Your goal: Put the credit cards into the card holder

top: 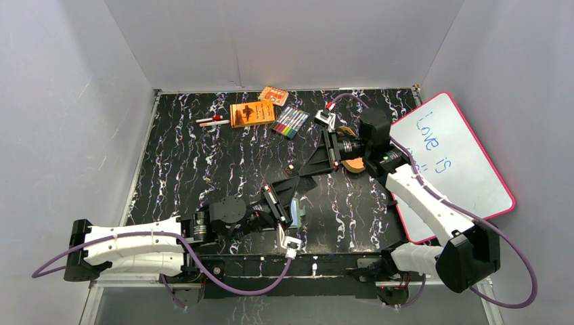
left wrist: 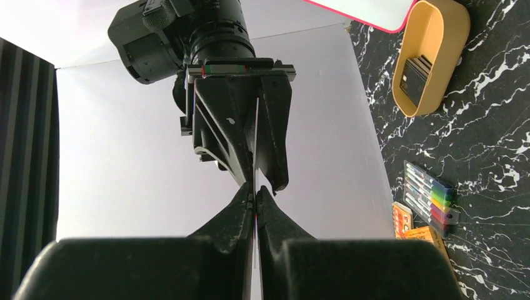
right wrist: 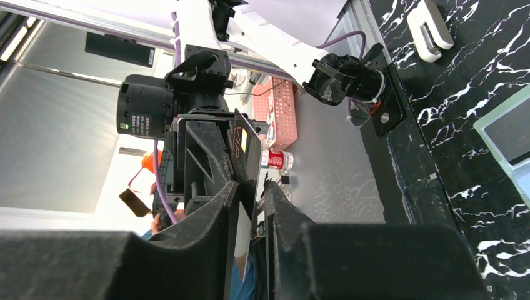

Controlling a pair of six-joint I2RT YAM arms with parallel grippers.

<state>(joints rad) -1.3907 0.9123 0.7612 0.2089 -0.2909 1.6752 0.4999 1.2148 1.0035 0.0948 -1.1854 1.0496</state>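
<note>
My two grippers meet tip to tip above the middle of the table. My left gripper (top: 292,178) (left wrist: 255,194) is shut on a dark credit card (left wrist: 256,156) seen edge-on. The same card (right wrist: 247,142) stands between the fingers of my right gripper (top: 303,170) (right wrist: 251,185), lying against one finger with a gap to the other. The card holder (top: 298,212) lies open on the table under the left gripper and also shows in the right wrist view (right wrist: 503,128). More dark cards (left wrist: 415,77) sit in the tan oval tray (left wrist: 437,28).
The tan tray (top: 352,164) lies under the right wrist. At the back are two orange boxes (top: 252,113) (top: 273,95), a marker pack (top: 291,122), pens (top: 213,121) and a small white object (top: 325,120). A whiteboard (top: 460,169) covers the right edge.
</note>
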